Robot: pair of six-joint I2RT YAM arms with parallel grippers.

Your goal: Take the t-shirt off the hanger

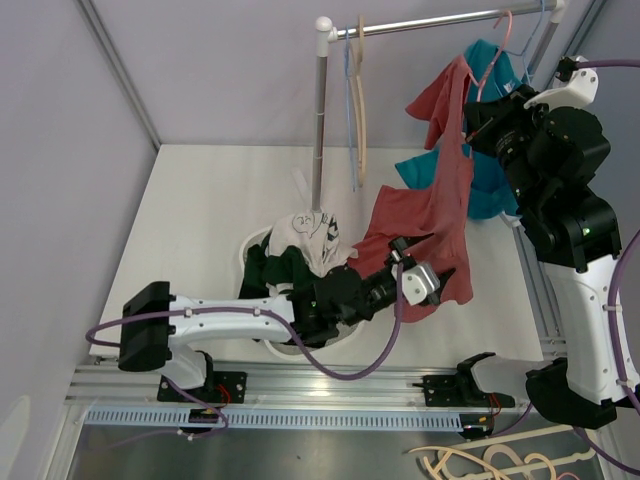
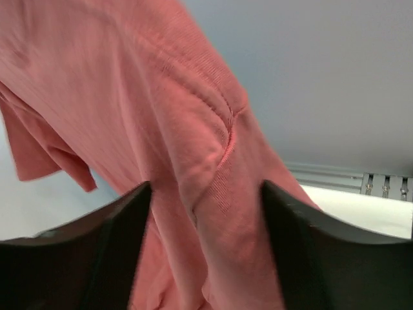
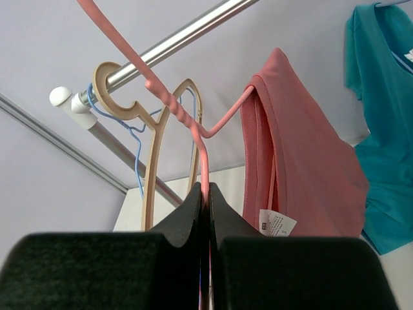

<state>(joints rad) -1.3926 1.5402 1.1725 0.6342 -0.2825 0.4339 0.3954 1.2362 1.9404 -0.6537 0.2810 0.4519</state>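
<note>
A round white basket (image 1: 247,241) holds a white printed garment (image 1: 310,235) and a dark green one (image 1: 275,272). Just beyond it, the left gripper (image 2: 205,194) stands with its fingers apart, and the lower cloth of the salmon-red t-shirt (image 1: 440,190) lies between them. The shirt hangs from a pink wire hanger (image 3: 204,165), which the right gripper (image 3: 206,194) pinches. The shirt's white label (image 3: 277,224) reads "S". A teal t-shirt (image 3: 387,97) hangs behind.

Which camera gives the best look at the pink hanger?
Right wrist view: the pink hanger shows clearly, hook and arm, pinched in the right gripper, red t-shirt on one end. The top view catches its hook by the rail and some wire below; the left wrist view, only fabric.
</note>
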